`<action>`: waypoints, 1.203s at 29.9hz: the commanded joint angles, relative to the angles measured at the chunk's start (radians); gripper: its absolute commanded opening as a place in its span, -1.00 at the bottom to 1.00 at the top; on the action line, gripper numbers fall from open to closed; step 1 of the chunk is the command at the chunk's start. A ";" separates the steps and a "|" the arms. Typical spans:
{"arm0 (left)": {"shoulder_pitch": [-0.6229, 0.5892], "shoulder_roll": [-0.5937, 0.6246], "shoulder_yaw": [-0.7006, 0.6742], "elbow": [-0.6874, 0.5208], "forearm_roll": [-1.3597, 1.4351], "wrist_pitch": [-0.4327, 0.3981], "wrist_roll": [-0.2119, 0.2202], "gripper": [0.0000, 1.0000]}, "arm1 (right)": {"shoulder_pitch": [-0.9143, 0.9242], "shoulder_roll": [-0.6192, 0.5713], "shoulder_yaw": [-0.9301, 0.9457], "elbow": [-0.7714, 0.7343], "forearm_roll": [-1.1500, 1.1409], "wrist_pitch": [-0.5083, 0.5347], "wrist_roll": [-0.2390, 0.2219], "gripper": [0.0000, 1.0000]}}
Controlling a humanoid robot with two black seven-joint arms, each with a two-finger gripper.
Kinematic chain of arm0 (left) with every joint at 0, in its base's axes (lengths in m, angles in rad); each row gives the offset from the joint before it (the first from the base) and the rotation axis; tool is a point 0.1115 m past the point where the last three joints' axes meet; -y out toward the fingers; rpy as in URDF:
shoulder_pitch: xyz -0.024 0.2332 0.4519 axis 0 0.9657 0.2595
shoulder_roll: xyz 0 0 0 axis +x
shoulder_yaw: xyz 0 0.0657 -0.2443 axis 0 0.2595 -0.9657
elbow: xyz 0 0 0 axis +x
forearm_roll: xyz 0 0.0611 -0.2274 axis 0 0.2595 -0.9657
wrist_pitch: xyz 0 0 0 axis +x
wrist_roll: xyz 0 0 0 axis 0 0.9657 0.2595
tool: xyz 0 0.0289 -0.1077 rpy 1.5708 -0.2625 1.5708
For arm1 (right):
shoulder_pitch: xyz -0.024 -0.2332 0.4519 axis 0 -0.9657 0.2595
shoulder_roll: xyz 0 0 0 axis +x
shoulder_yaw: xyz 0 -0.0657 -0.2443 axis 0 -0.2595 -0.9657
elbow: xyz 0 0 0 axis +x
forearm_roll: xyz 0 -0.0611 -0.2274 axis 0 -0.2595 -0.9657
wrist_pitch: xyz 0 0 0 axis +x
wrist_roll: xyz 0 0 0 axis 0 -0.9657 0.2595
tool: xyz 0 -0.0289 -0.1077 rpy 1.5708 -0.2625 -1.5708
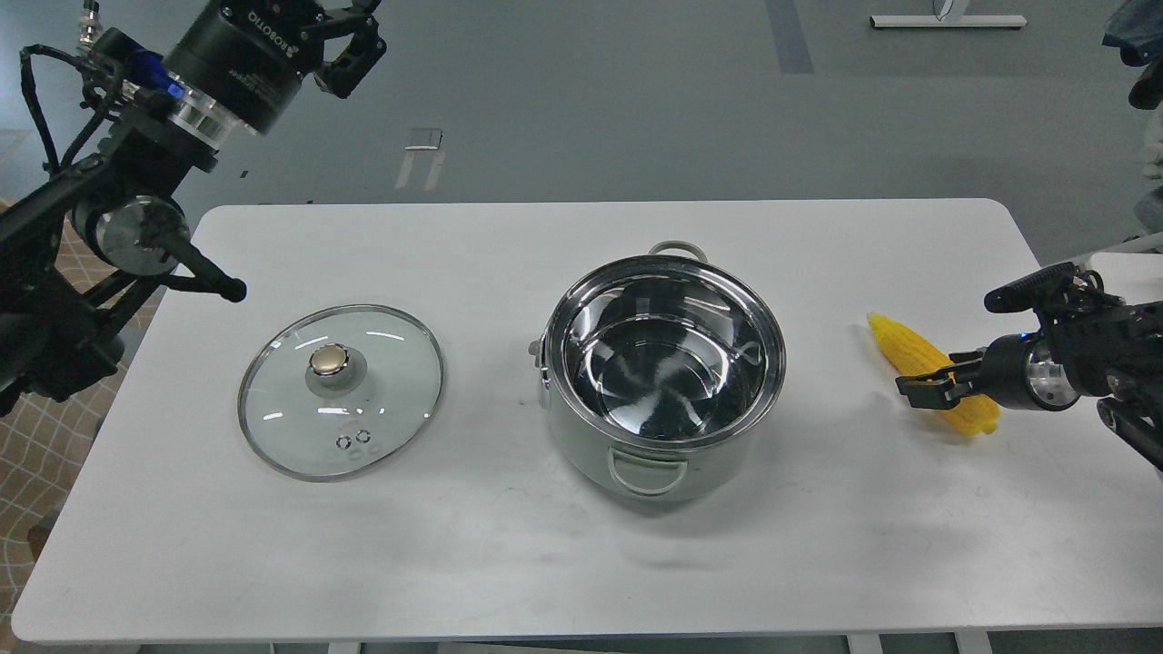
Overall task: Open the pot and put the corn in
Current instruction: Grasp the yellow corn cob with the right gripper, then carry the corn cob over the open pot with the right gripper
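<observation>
The pot (663,372) stands uncovered and empty at the table's centre, with one loop handle toward me and one at the back. The corn (899,343) lies on the table to its right, tapered end toward the back left. My right gripper (931,381) comes in from the right edge, low over the corn's thicker half. Its fingers are apart, one on each side of the cob, and the cob still rests on the table. My left gripper (357,36) is open and empty, raised high at the top left, beyond the table's back edge.
The glass lid (341,391) with its brass knob lies flat on the white table (581,563), left of the pot. My left arm's elbow hangs over the table's left edge. A second white table (1127,265) shows at the far right.
</observation>
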 commanded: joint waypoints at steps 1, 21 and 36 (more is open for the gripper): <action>0.001 -0.002 0.000 0.000 0.001 0.000 0.000 0.91 | -0.003 -0.001 -0.015 -0.001 0.000 -0.002 0.000 -0.74; -0.001 -0.012 -0.003 -0.003 0.001 0.000 0.000 0.91 | 0.416 -0.212 0.019 0.510 0.024 0.131 0.000 -1.00; -0.001 -0.021 -0.005 -0.001 0.001 0.009 0.000 0.91 | 0.469 0.054 -0.081 0.602 0.023 0.192 0.000 -0.90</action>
